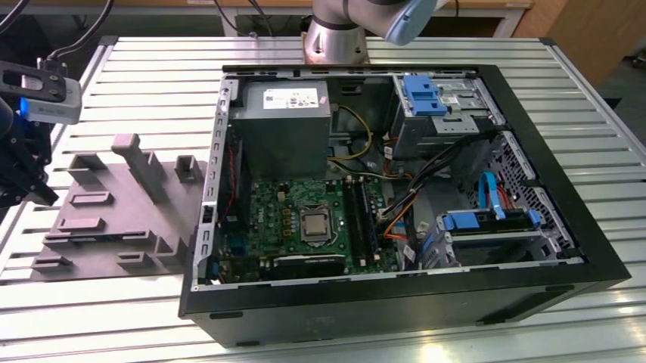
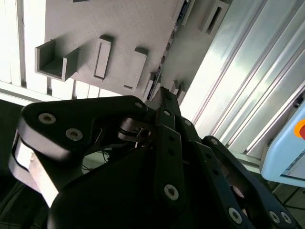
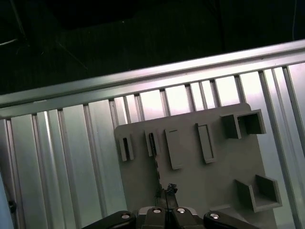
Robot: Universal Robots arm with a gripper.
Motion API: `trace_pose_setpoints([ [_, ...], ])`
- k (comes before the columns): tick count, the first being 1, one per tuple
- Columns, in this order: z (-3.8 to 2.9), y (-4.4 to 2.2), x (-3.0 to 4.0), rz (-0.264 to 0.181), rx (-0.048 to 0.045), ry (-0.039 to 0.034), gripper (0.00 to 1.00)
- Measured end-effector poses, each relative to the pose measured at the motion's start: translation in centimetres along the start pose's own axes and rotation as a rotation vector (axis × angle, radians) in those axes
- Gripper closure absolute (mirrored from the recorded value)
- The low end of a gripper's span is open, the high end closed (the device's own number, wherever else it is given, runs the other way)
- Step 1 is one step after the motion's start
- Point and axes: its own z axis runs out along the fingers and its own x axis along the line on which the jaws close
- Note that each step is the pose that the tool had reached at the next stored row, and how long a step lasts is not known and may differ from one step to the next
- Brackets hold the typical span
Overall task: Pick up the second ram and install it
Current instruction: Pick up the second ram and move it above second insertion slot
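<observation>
The hand (image 2: 164, 95) is pressed together, holding nothing over the pale grey tray (image 1: 111, 227) on the table (image 1: 151, 68); just beside the tray, the open computer case (image 1: 565, 249) holds a green motherboard (image 1: 293, 204)

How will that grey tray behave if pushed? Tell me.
The grey tray looks rigid, moulded in one piece with its blocks. Lying flat and broad on the slatted table, it would probably slide, not tip, perhaps catching on the grooves.

1 arm (image 1: 338, 30) rising at upper centre of exterior view; gripper (image 1: 35, 189) at far left edge, pointing down, 2 fingers (image 2: 167, 138) pinched shut on nothing.
</observation>
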Motion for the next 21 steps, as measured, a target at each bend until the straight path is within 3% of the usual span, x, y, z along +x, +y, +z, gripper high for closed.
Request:
trace_pose_setpoints([
  [21,0.55,-0.04,0.01,-0.002,-0.0001,0.0002,0.89],
])
